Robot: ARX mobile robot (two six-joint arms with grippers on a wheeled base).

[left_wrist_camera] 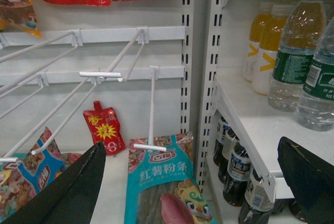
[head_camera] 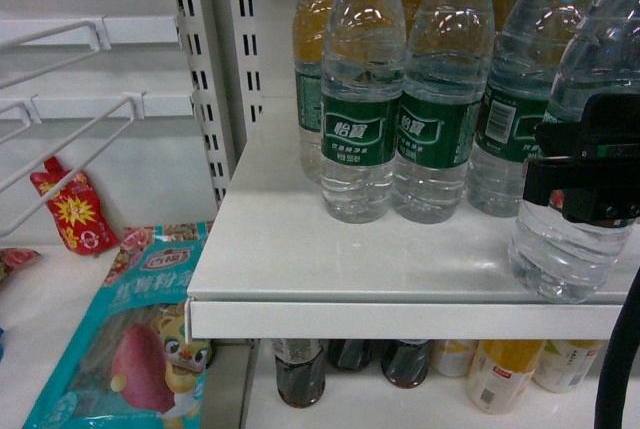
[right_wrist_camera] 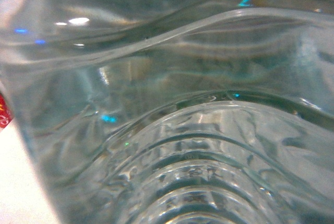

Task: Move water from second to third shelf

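Observation:
The water I hold is a clear ribbed bottle [head_camera: 568, 249] at the right end of the white shelf [head_camera: 290, 249], close to its front edge. My right gripper [head_camera: 585, 171] is a black clamp shut across its middle. In the right wrist view the bottle's ribbed wall [right_wrist_camera: 198, 156] fills the frame and hides the jaws. Four more green-labelled water bottles [head_camera: 362, 119] stand further back. My left gripper [left_wrist_camera: 192, 144] is open and holds nothing. It hangs in front of a teal packet [left_wrist_camera: 162, 182] and is out of the head view.
Yellow drinks [head_camera: 315, 19] stand behind the water. Dark bottles [head_camera: 300, 369] and pale ones [head_camera: 505, 369] fill the shelf below. To the left, white wire pegs [head_camera: 80, 149] jut out over a red pouch [head_camera: 72, 211] and a teal packet [head_camera: 130, 349]. A slotted upright [head_camera: 205, 79] divides the bays.

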